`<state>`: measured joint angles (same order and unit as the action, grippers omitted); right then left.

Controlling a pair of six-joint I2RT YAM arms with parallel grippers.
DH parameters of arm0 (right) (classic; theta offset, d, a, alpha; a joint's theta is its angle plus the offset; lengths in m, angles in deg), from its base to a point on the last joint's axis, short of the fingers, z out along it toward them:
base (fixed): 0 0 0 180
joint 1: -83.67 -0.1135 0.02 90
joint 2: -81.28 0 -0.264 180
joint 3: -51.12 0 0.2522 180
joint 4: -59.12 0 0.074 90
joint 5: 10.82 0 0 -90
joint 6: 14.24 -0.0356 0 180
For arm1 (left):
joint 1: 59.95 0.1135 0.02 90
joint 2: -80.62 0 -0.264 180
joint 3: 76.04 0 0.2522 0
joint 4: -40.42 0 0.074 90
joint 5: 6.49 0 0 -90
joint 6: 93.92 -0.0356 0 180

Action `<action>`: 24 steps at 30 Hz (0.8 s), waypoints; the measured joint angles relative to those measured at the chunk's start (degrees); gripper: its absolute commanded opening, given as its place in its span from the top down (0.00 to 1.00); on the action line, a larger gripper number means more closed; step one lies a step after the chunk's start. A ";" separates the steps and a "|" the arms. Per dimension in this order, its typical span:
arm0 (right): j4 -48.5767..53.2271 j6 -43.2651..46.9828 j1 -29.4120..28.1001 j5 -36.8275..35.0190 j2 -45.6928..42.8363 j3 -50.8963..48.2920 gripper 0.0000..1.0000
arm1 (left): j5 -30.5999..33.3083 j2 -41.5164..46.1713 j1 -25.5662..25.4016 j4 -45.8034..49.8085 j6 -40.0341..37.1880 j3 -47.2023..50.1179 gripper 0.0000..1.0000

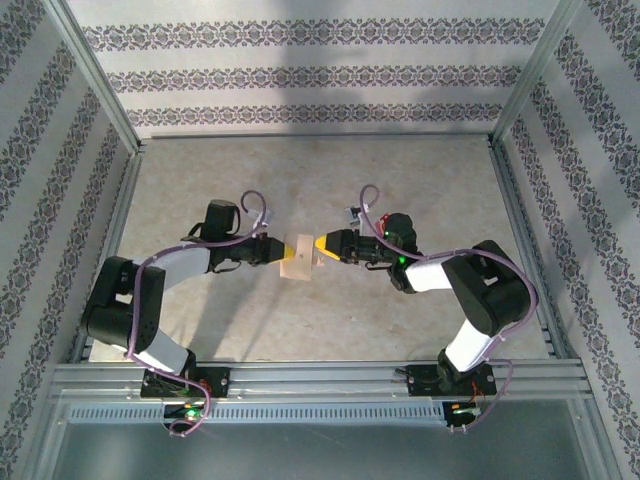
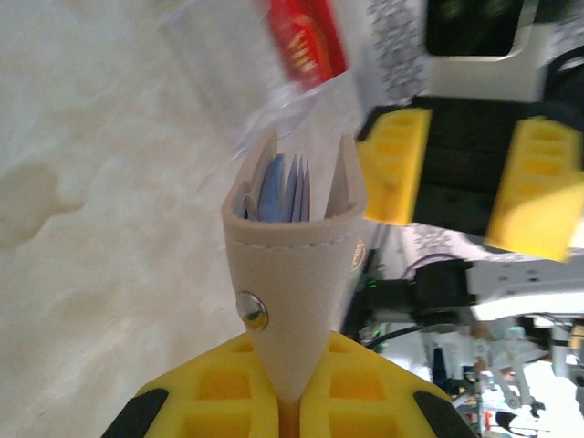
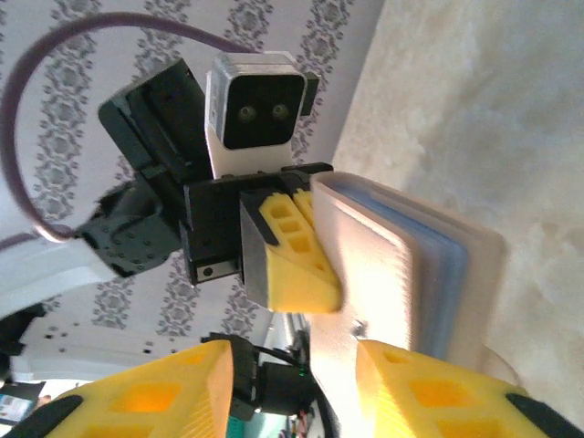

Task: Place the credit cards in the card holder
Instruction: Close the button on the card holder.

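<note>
My left gripper [image 1: 272, 250] [image 2: 290, 370] is shut on the folded end of the tan card holder [image 1: 298, 257] [image 2: 292, 265] and holds it above the table's middle. The holder's open end faces away and shows grey-blue pockets [image 2: 278, 192]. My right gripper [image 1: 322, 245] [image 3: 292, 365] meets it from the right with its jaws apart. One tan flap [image 3: 365, 255] reaches in between them, close to the right finger [image 3: 438, 392]. A red credit card [image 2: 306, 36] lies on the table beyond the holder, blurred, in clear plastic.
Patterned walls and metal rails [image 1: 520, 240] close in the beige table [image 1: 420, 190] on three sides. The clear plastic case [image 2: 228, 64] lies beyond the raised holder. Both arms bend in toward the centre from the near edge.
</note>
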<state>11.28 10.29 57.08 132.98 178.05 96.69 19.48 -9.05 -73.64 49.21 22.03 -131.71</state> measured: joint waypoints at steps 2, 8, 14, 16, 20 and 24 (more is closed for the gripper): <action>1.81 1.05 -0.52 -0.94 0.55 -0.76 0.68 | 2.82 -1.70 -0.98 3.19 -1.60 -0.37 1.00; 11.47 5.22 -0.68 -5.16 -0.96 -4.20 0.76 | 10.03 -5.55 -1.75 9.86 -5.20 -2.95 1.00; 33.62 16.57 -3.17 -14.08 -10.88 -2.69 0.89 | 14.75 -5.55 -3.43 13.57 -8.26 -4.33 1.00; 37.24 18.78 -4.50 -16.39 -11.19 -1.77 0.91 | 15.91 -5.55 -3.61 14.23 -9.18 -4.59 1.00; 41.40 20.94 -6.75 -19.87 -7.96 -0.55 0.94 | 16.85 -5.55 -3.76 15.15 -10.36 -4.94 1.00; 42.64 21.35 -8.79 -21.64 -2.97 2.10 0.95 | 17.64 -5.55 -4.22 15.63 -11.19 -5.27 1.00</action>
<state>53.92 31.64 48.29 111.34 175.08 98.79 37.12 -14.60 -77.86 64.84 10.84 -136.98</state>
